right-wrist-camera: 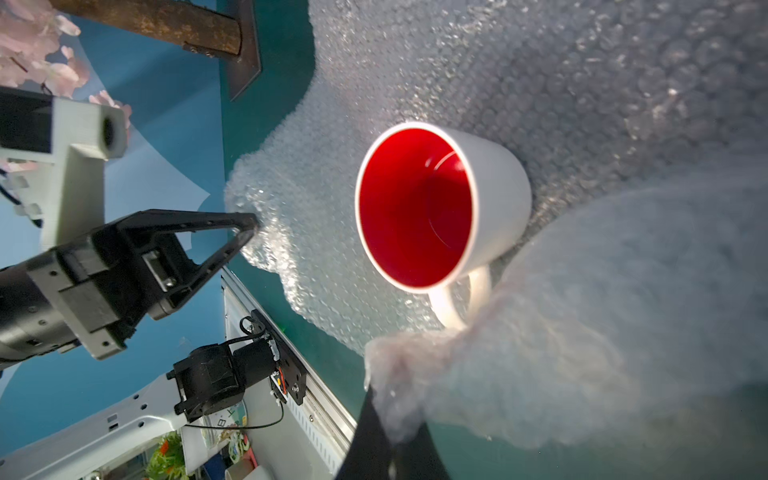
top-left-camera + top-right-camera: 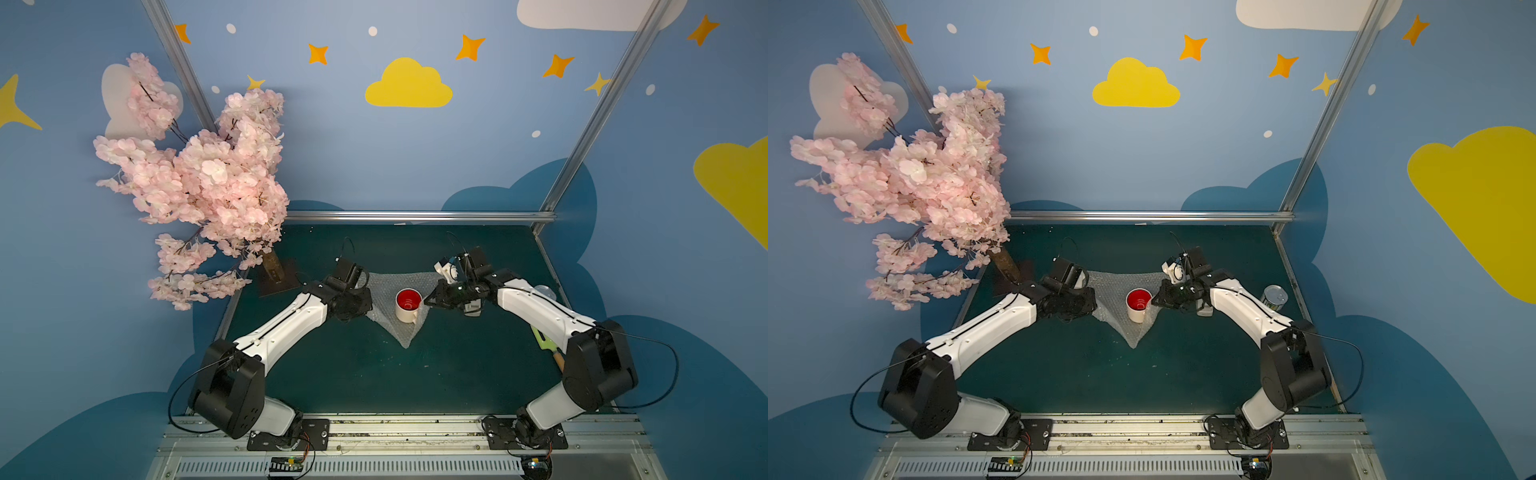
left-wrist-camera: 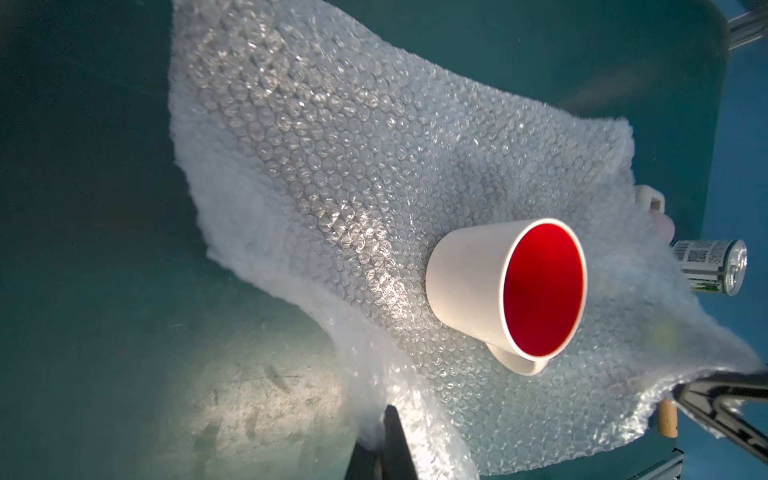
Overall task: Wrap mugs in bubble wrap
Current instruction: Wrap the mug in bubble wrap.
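My left gripper and right gripper each pinch the bubble wrap at edges flanking the upright mug. The mug is bare, seemingly with nothing folded over yet.

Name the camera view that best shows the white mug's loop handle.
Right wrist view: the loop handle of the white ceramic mug shows as an open loop, its tip under the clear bubble wrap sheet. The left wrist view shows it half hidden behind the mug. Both top views show it too small to judge.

Blue cloud walls; dk-green table, matte?
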Tool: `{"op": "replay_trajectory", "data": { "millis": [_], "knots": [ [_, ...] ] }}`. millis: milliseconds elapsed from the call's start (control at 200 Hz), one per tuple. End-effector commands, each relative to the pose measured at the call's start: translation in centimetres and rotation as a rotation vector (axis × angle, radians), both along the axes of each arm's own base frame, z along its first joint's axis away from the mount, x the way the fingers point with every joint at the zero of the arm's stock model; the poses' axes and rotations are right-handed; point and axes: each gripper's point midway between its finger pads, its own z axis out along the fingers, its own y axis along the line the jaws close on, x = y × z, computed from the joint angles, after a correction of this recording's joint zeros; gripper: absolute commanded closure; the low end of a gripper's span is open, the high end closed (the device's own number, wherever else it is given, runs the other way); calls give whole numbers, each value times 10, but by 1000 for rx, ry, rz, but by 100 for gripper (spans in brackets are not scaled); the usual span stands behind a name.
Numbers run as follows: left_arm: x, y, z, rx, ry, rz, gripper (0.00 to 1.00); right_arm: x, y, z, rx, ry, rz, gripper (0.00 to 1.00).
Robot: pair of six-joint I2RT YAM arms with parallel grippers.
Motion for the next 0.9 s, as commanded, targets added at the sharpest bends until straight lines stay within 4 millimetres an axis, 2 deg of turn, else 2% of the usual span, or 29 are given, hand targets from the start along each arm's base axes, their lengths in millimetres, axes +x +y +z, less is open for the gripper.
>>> {"op": "replay_trajectory", "data": {
  "millis": [0,250,290,350,415,476,671,896],
  "knots": [
    [4,-10,2,-15,1,-23,97,16,25,12,44,-76,63,100],
    [14,-19,6,-28,-17,-25,97,26,47,-22,-56,-41,64,100],
    [15,-20,6,-30,-17,-26,97,30,48,-29,-82,-36,50,86],
    [16,-22,5,-32,-16,-27,97,33,49,-35,-110,-39,39,75],
    [15,-23,6,-33,-18,-27,97,37,48,-40,-149,-61,21,57],
    [16,-23,7,-32,-20,-27,97,40,46,-44,-188,-77,4,48],
    [17,-23,9,-32,-24,-27,97,48,42,-54,-292,-79,-26,34],
    [21,-26,15,-41,-36,-31,97,49,48,-67,-391,-25,-3,28]
  ]
}}
